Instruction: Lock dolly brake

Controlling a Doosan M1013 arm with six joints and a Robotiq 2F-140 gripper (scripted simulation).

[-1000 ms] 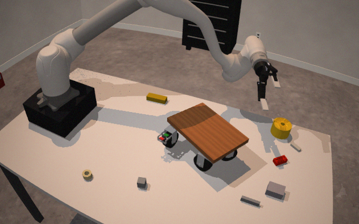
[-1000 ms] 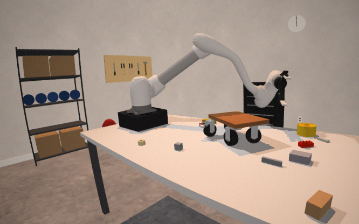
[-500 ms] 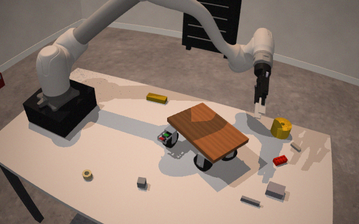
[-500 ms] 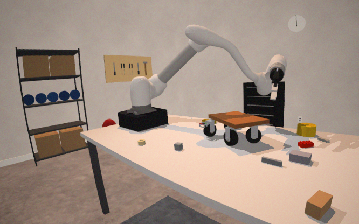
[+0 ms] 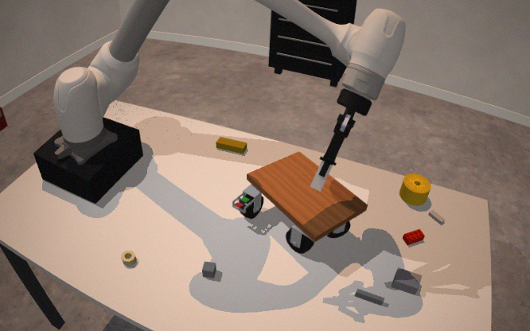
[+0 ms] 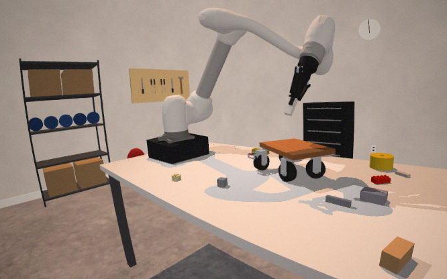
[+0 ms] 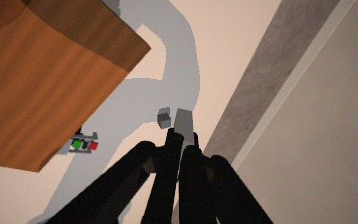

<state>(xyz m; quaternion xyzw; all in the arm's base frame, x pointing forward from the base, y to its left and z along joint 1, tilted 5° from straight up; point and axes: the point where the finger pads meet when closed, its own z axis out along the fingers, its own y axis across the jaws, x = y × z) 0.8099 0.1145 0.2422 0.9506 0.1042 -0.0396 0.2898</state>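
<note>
Overhead, the gripper [image 5: 319, 182] hangs fully closed on nothing above the dolly [image 5: 306, 193], clear of its pedal [image 5: 243, 201].

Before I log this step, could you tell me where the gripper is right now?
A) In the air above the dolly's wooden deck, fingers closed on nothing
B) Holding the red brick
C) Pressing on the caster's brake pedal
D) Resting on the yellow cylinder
A: the gripper hangs well above the dolly, its fingers shut and holding nothing, while the brake pedal sits untouched at the caster.
</note>
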